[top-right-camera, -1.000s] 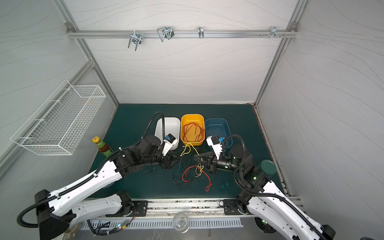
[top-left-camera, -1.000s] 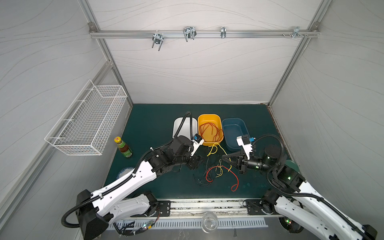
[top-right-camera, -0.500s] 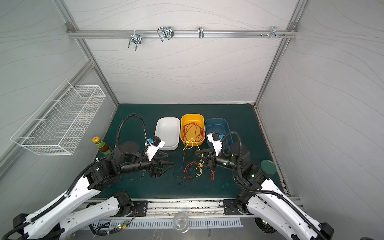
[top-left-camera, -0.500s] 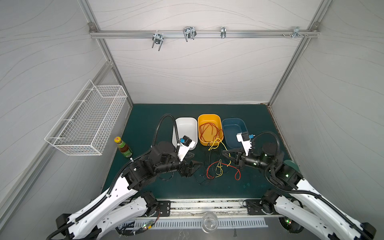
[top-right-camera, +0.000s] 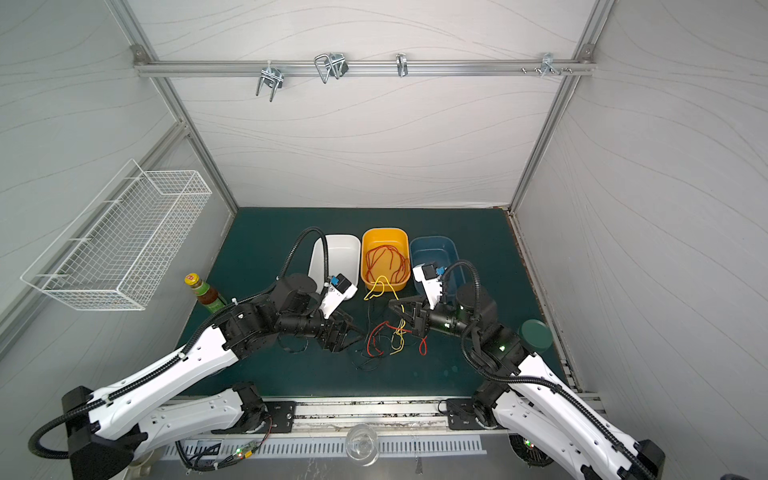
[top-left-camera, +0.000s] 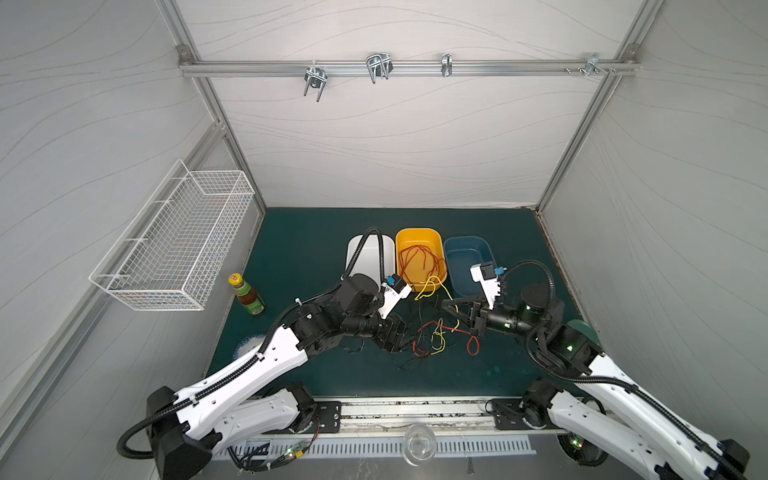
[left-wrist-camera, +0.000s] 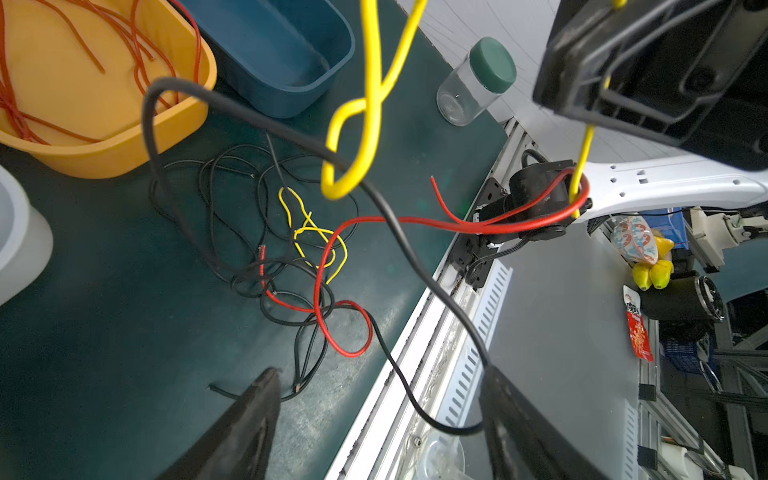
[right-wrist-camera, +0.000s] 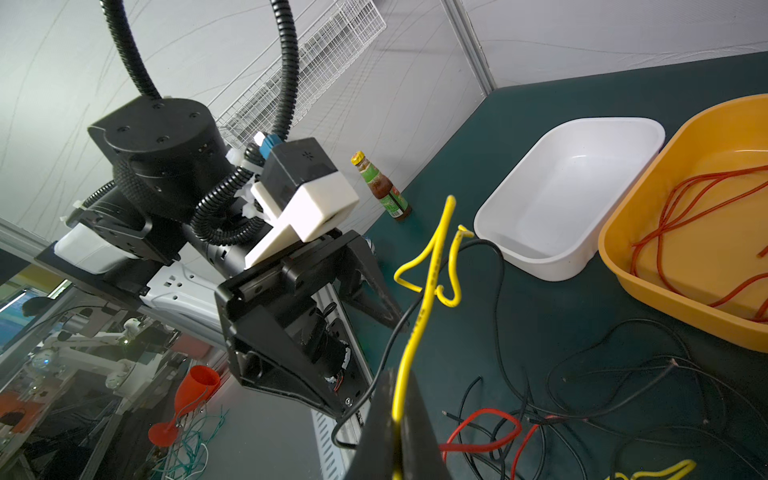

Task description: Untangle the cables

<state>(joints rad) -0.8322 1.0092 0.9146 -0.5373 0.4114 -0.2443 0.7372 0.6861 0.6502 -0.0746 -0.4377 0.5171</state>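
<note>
Three tubs stood at the back of the green bench; the orange tub held loose red strands, likely ones already freed. Between the two hands the cables lay knotted on the bench, red, black and yellow. The right hand was clenched on the yellow cable, holding it up, probably to draw it clear of the knot. The left hand was released, jaws wide, a black cable draped against one finger.
</note>
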